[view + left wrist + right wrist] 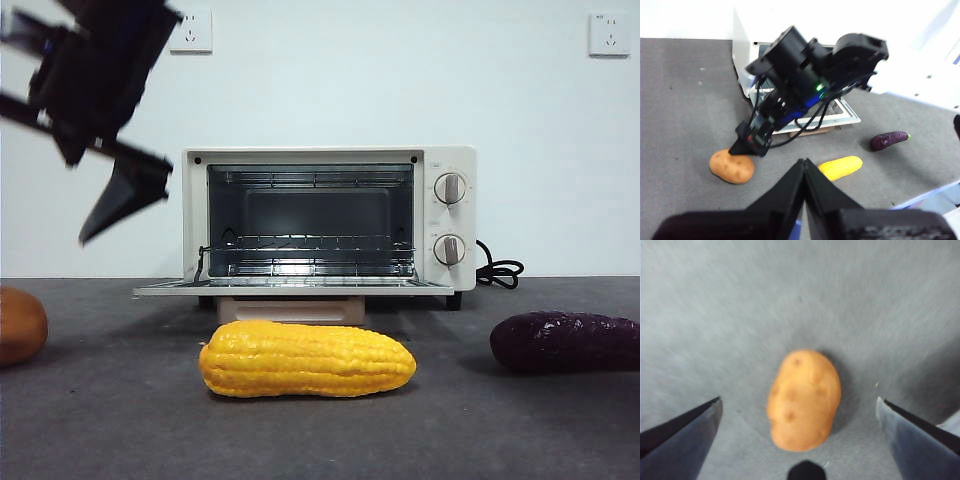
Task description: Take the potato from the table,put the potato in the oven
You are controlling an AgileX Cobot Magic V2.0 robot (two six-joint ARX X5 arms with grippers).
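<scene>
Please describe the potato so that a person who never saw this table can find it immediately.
Start at the cream-white oven with its door open. In the front view, the potato lies on the grey table at the far left edge, under the open right gripper. It is small, rounded and orange-brown, unlike the long yellow corn cob and the dark purple vegetable.

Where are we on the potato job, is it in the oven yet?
Not yet. Done: the oven door is down, its rack bare. In hand: the right pincer hangs open over the potato, which lies on the table, ungrasped. Left: grasp, lift, place it in the oven. The left pincer waits shut.
</scene>
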